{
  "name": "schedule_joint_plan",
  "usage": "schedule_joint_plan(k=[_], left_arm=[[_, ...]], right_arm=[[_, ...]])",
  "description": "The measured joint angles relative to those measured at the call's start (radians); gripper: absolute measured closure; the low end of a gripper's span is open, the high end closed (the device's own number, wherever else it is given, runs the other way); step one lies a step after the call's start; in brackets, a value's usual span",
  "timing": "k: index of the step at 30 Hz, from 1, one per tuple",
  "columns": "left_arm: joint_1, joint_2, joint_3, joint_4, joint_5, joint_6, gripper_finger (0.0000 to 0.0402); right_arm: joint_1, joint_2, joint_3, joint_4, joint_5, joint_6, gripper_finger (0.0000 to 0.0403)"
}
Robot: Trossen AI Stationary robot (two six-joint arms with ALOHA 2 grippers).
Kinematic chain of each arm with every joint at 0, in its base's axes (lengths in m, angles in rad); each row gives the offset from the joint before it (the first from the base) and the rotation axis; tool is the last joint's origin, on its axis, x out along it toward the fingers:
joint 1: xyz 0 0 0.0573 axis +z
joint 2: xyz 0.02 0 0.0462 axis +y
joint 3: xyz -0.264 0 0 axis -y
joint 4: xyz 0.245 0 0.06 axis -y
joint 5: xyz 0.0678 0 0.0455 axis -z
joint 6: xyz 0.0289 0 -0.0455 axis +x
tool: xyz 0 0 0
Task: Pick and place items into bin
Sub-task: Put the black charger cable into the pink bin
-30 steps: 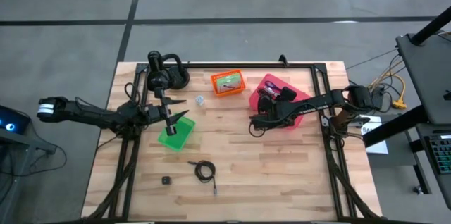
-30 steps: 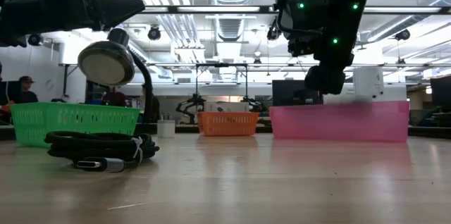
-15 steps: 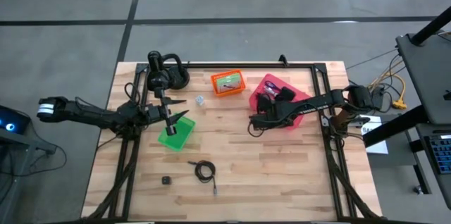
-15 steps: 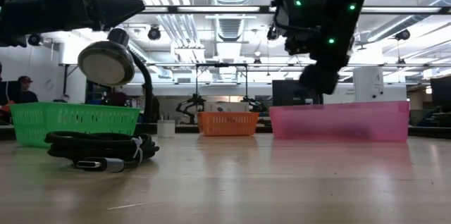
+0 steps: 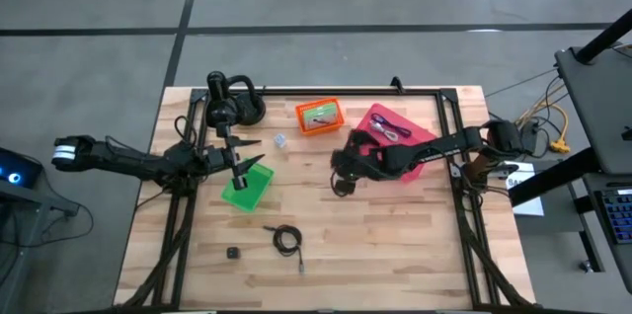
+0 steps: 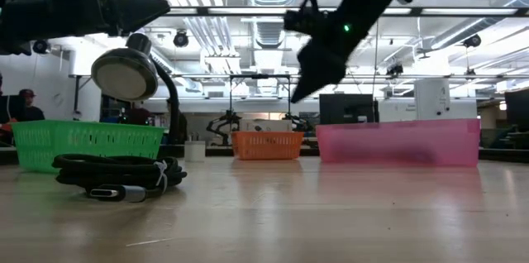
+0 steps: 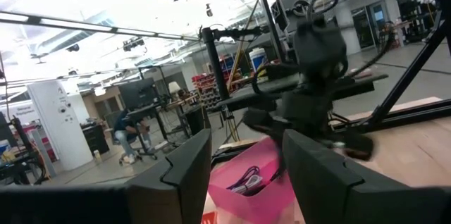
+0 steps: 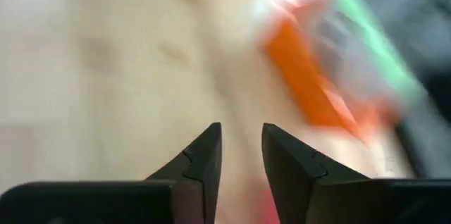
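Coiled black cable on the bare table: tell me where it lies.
In the high view the coiled black cable lies on the table's near-centre, right of the tiny black block and below the green bin.

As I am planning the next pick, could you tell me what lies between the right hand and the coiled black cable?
In the high view, only bare wood lies between the right hand and the coiled black cable.

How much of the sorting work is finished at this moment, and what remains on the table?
Done: a purple cable lies in the pink bin, and the orange bin holds something green. In hand: nothing; the right tool is open and empty over bare wood, and the left tool waits open above the green bin. Left: a coiled black cable, a tiny black block and a tiny white piece.
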Motion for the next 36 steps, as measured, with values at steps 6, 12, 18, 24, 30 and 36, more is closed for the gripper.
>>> schedule_joint_plan(k=[6,12,18,24,30,36], left_arm=[[0.000,0.000,0.000,0.000,0.000,0.000,0.0240],[0.000,0.000,0.000,0.000,0.000,0.000,0.0240],[0.000,0.000,0.000,0.000,0.000,0.000,0.0240],[0.000,0.000,-0.001,0.000,0.000,0.000,0.0240],[0.000,0.000,-0.001,0.000,0.000,0.000,0.0240],[0.000,0.001,-0.001,0.000,0.000,0.000,0.0240]], right_arm=[[0.000,0.000,-0.029,0.273,-0.363,-0.241,0.0326],[0.002,0.001,-0.082,0.508,-0.624,-0.383,0.0334],[-0.001,0.001,-0.096,0.558,-0.631,-0.430,0.0335],[-0.035,-0.066,-0.206,0.670,-0.634,-0.457,0.0342],[-0.090,-0.261,-0.397,0.771,-0.633,-0.418,0.0349],[-0.094,-0.540,-0.581,0.800,-0.628,-0.384,0.0350]])
